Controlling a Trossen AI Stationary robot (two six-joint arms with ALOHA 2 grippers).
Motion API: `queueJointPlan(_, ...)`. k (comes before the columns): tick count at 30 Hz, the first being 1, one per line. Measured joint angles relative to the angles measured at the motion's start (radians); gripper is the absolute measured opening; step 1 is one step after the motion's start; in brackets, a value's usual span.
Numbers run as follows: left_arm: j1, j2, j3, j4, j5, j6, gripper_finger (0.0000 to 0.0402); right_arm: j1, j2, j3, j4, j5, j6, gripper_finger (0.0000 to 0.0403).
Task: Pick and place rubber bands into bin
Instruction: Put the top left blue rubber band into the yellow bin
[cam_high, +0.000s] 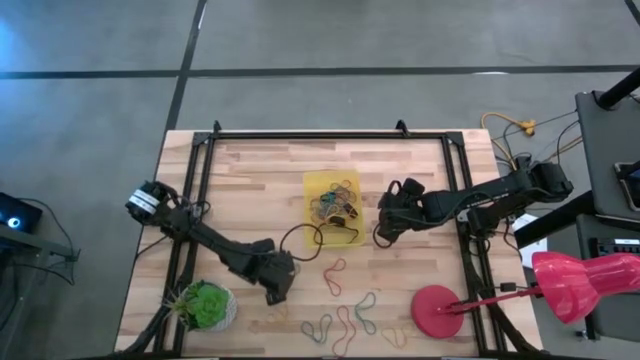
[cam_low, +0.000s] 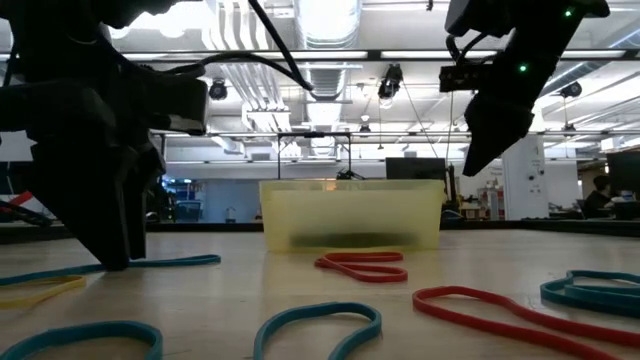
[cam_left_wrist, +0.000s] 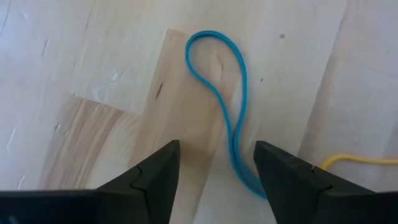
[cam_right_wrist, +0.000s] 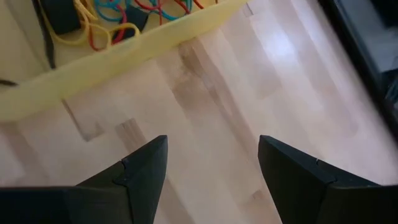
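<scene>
Reaching low in the lower left of the overhead frame, the left gripper (cam_left_wrist: 216, 171) hangs open, straddling a blue rubber band (cam_left_wrist: 219, 93) (not yet pinched). Next comes closing. The bin (cam_high: 312, 184) sits centre; the right gripper (cam_right_wrist: 212, 167) waits open beside it.

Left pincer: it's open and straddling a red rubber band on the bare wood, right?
Not red. The left wrist view shows the open left pincer straddling a blue rubber band on the bare wooden table; its fingers stand on either side of the loop's tail. The rest holds.
</scene>
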Motion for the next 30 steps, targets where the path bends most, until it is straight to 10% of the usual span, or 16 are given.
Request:
queueJointPlan(19,-0.005,0.11,0.001,0.104,-0.008,0.006,0.0008,0.096,0.0,0.016,0.001,-0.077,0.246,0.0237)
queueJointPlan(30,0.006,-0.019,0.03,0.08,-0.141,0.038,0.0,0.175,0.0,0.016,0.003,-0.077,0.355,0.0237)
